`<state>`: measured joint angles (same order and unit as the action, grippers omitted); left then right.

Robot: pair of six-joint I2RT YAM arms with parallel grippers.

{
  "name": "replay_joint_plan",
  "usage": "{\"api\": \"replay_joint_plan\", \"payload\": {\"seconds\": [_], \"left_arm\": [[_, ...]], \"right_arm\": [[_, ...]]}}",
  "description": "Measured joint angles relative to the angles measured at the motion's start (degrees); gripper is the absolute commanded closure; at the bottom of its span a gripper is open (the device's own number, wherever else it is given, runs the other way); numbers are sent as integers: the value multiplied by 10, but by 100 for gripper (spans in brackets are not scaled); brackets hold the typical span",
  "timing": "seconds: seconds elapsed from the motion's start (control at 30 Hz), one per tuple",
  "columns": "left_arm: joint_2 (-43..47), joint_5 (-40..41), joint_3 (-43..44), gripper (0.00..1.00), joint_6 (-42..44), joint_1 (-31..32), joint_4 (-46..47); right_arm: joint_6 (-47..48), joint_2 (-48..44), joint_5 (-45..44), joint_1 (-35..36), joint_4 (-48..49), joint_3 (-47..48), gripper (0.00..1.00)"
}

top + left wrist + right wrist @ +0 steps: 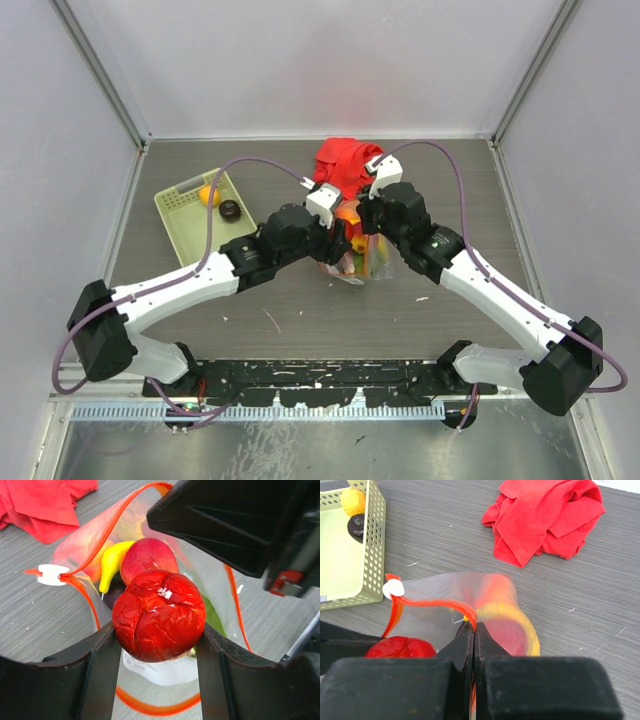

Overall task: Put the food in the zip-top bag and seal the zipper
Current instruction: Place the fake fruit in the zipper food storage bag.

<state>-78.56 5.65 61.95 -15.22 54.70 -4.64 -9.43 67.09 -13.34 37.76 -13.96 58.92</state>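
- The left gripper [157, 650] was grasping a wrinkled red piece [159, 615] between both fingers, right over the mouth of the bag [220, 595]
- The right gripper [474, 630] was clenched tight on the zipper [427, 602] at the bag's far rim, and seemed to be holding the mouth up and open
- Judged from this, the step in hand was dropping the red piece in; it would go best lowered until it was inside the zipper line, then let go, so it could not bounce off the rim
- The right gripper's hold ought to stay firm while that happens, since the thin plastic would probably sag shut without it
- Already inside the bag, below the red piece, lay a yellow banana [112, 562] and a peach-coloured piece [147, 557], so the free room looked to be on the side away from them
- The white slider [51, 574] sat at one end of the bag's mouth, clear of the drop
- Left of the bag stood a pale green basket [375, 540] with a yellow piece [351, 501] and a dark piece [356, 526] in it, food not yet bagged
- Beyond the bag lay a crumpled red cloth [545, 520], no part of the job
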Motion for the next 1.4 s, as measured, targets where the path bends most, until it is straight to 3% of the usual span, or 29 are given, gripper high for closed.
{"api": "replay_joint_plan", "payload": {"seconds": [0.6,1.07,1.4], "left_arm": [[-91,75,43,28,11,1,-2],[-83,92,44,18,-5,3,-33],[10,124,44,13,-54,3,-93]], "right_arm": [[0,0,0,0,0,0,100],[0,0,2,0,0,-2,100],[0,-5,2,0,2,-5,100]]}}
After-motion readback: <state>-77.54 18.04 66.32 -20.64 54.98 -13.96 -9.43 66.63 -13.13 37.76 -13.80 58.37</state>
